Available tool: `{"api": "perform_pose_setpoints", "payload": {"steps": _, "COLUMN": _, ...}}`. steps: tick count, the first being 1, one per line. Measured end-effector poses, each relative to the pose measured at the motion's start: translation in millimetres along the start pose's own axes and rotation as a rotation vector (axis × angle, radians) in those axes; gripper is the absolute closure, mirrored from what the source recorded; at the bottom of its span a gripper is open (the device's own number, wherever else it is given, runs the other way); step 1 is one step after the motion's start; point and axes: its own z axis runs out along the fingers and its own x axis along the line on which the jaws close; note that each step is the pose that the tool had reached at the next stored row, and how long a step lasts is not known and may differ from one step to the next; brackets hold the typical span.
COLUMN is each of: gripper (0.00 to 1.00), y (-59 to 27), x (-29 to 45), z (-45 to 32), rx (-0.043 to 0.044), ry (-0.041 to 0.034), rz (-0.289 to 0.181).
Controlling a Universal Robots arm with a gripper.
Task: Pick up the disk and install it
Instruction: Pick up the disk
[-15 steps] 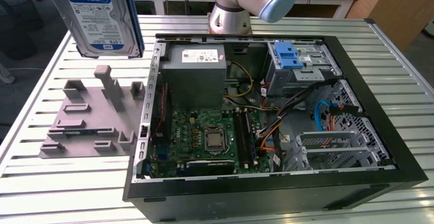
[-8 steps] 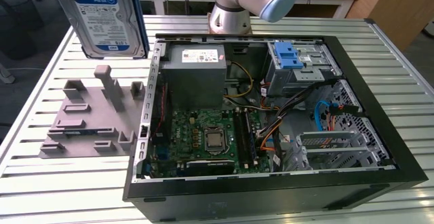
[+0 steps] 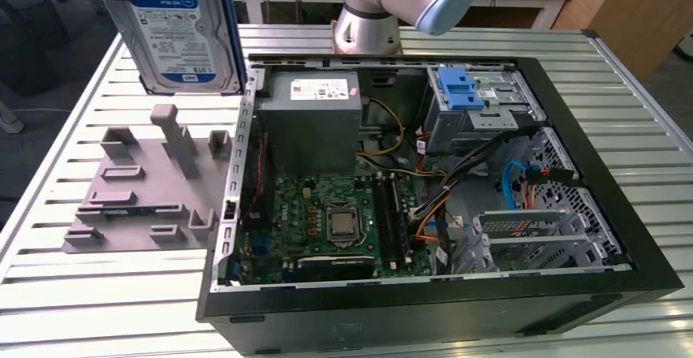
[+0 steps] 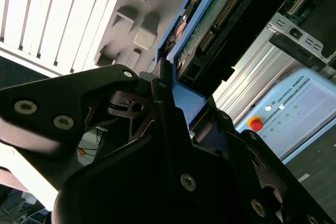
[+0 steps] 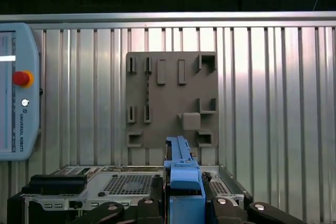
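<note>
The disk (image 3: 178, 37), a silver hard drive with a blue-and-white label and a blue carrier frame, hangs upright in the air above the far corner of the table at the exterior view's left. It is well clear of the grey holder plate (image 3: 141, 187) below it. In both wrist views my gripper (image 5: 185, 195) (image 4: 170, 95) is shut on the disk's blue frame (image 5: 184, 174), its black fingers (image 5: 152, 203) pressed on either side. The second wrist view shows the disk's green circuit-board underside (image 4: 210, 22).
The open black computer case (image 3: 606, 204) lies on the slatted metal table (image 3: 65, 293). Inside are a grey power supply box (image 3: 314, 122), the motherboard (image 3: 330, 220) and a drive bay with a bright blue latch (image 3: 460, 90). The arm's base (image 3: 368, 29) stands behind the case. A teach pendant (image 5: 16, 87) lies on the table.
</note>
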Motion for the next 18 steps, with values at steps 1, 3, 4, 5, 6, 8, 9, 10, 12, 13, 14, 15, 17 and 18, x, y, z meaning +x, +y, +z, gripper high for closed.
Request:
{"api": "perform_pose_setpoints", "payload": {"steps": 1, "gripper": 0.64, "y": -1.1, "x": 0.2, "z": -0.1, "rx": -0.0001, "ry": 0.0001, "rz": 0.000}}
{"api": "perform_pose_setpoints", "payload": {"steps": 3, "gripper": 0.64, "y": -3.3, "x": 0.7, "z": -0.1, "rx": -0.0001, "ry": 0.0000, "rz": 0.000}}
{"api": "perform_pose_setpoints", "payload": {"steps": 4, "gripper": 0.64, "y": -4.3, "x": 0.8, "z": -0.2, "rx": -0.0001, "ry": 0.0001, "rz": 0.000}}
{"api": "perform_pose_setpoints", "payload": {"steps": 5, "gripper": 0.64, "y": -5.3, "x": 1.0, "z": -0.2, "rx": -0.0001, "ry": 0.0001, "rz": 0.000}}
{"api": "perform_pose_setpoints", "payload": {"steps": 6, "gripper": 0.64, "y": -6.3, "x": 1.2, "z": -0.1, "rx": 0.0000, "ry": 0.0000, "rz": 0.000}}
{"api": "perform_pose_setpoints", "payload": {"steps": 8, "gripper": 0.64, "y": -8.2, "x": 1.5, "z": -0.2, "rx": -0.0001, "ry": 0.0000, "rz": 0.000}}
{"api": "perform_pose_setpoints", "payload": {"steps": 9, "gripper": 0.64, "y": -9.1, "x": 1.6, "z": -0.2, "rx": 0.0000, "ry": 0.0000, "rz": 0.000}}
{"api": "perform_pose_setpoints", "payload": {"steps": 10, "gripper": 0.64, "y": -10.1, "x": 1.8, "z": -0.3, "rx": -0.0001, "ry": 0.0001, "rz": 0.000}}
{"api": "perform_pose_setpoints", "payload": {"steps": 12, "gripper": 0.64, "y": -12.1, "x": 2.2, "z": -0.2, "rx": 0.0000, "ry": 0.0000, "rz": 0.000}}
{"api": "perform_pose_setpoints", "payload": {"steps": 13, "gripper": 0.64, "y": -13.1, "x": 2.3, "z": -0.2, "rx": 0.0000, "ry": -0.0001, "rz": 0.000}}
{"api": "perform_pose_setpoints", "payload": {"steps": 14, "gripper": 0.64, "y": -14.1, "x": 2.5, "z": -0.3, "rx": -0.0001, "ry": 0.0001, "rz": 0.000}}
{"api": "perform_pose_setpoints", "payload": {"steps": 15, "gripper": 0.64, "y": -15.1, "x": 2.6, "z": -0.3, "rx": -0.0001, "ry": 0.0000, "rz": 0.000}}
{"api": "perform_pose_setpoints", "payload": {"steps": 17, "gripper": 0.64, "y": -17.1, "x": 3.0, "z": -0.3, "rx": 0.0000, "ry": 0.0000, "rz": 0.000}}
{"api": "perform_pose_setpoints", "payload": {"steps": 18, "gripper": 0.64, "y": -18.1, "x": 3.2, "z": -0.4, "rx": -0.0001, "ry": 0.0001, "rz": 0.000}}
